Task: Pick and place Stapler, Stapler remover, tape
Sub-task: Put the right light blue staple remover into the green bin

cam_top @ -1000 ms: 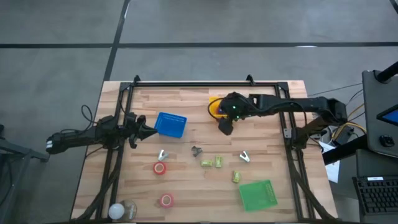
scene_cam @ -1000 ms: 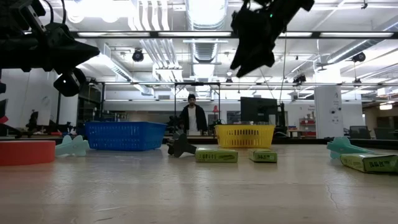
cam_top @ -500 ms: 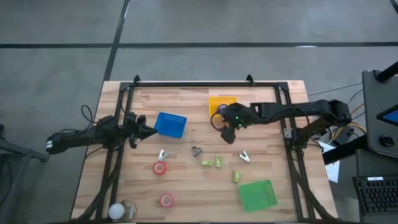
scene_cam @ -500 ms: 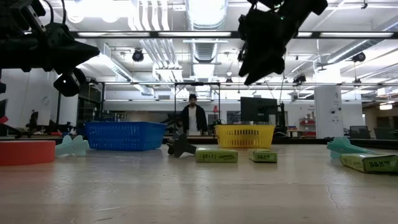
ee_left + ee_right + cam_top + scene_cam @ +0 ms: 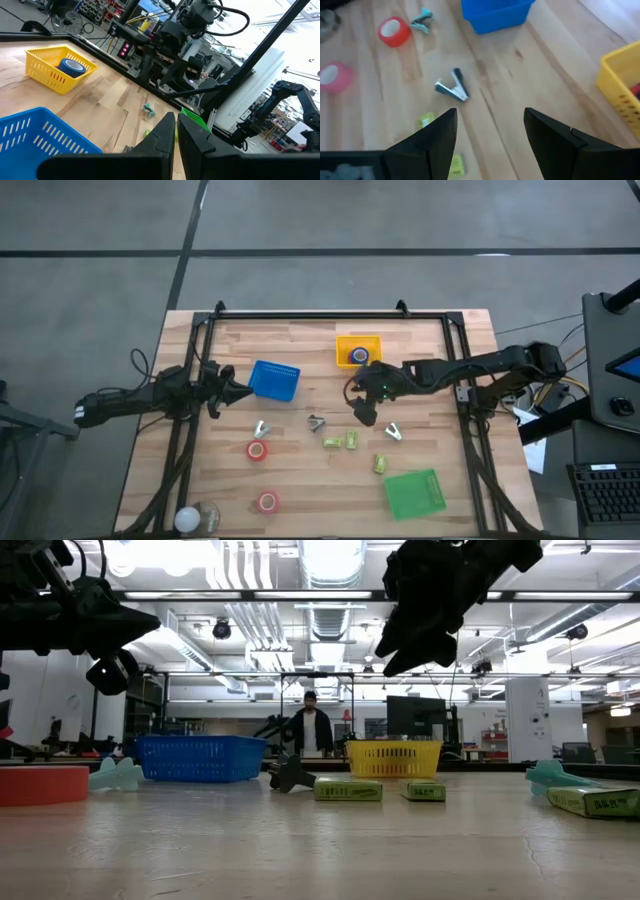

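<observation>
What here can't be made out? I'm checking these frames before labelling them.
- Yellow basket: the low view's mesh wall hides its contents; the blue tape shows only from the high and left wrist views.
- Small green items: too small in the high view to identify.
- Red tape: cut off by the low view's edge.
- Person: distant, partly behind the table's things.

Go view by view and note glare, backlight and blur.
Low view: ceiling lights flare white, so both arms read as black silhouettes, and the near wooden table top is soft. High view: even light, faint shadows. Right wrist view: the open right gripper is blurred. Left wrist view: bright windows wash out behind.
</observation>
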You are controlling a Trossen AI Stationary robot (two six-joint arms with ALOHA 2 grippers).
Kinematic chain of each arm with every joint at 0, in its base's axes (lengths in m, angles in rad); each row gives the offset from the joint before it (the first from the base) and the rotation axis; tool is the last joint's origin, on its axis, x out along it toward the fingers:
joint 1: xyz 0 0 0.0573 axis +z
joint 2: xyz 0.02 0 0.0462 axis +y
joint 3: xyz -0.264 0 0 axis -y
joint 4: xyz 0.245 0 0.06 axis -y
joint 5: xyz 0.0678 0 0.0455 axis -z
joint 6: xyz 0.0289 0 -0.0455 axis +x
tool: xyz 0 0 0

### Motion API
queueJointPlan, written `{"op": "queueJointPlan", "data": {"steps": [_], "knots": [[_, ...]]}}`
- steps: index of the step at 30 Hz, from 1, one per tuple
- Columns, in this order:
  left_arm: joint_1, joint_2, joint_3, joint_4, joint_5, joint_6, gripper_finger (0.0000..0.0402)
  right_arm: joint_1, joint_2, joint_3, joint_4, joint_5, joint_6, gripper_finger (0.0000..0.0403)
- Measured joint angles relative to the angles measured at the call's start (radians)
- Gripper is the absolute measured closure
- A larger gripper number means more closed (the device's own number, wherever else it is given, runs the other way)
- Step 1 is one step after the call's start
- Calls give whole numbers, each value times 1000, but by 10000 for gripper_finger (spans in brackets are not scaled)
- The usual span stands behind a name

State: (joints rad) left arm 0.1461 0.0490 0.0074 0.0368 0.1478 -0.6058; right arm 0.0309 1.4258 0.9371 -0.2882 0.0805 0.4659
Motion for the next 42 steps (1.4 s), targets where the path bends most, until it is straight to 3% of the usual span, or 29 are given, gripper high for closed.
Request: {"op": "queueJointPlan", "data": {"steps": [10, 20, 31, 36, 42], "knots": [[0, 0, 0, 0, 0, 0, 378, 96, 0, -13, 42, 41, 58, 180], [0, 0, 0, 0, 0, 0, 378, 209, 0, -15, 72, 209, 104, 181], [0, 0, 0, 0, 0, 0, 378, 225, 21, -22, 152, 210, 94, 183], [0, 0, 0, 0, 0, 0, 378, 204, 107, 12, 245, 144, 24, 184], [0, 1, 0, 3, 1, 0, 378, 196, 202, 75, 232, 120, -6, 184]]}}
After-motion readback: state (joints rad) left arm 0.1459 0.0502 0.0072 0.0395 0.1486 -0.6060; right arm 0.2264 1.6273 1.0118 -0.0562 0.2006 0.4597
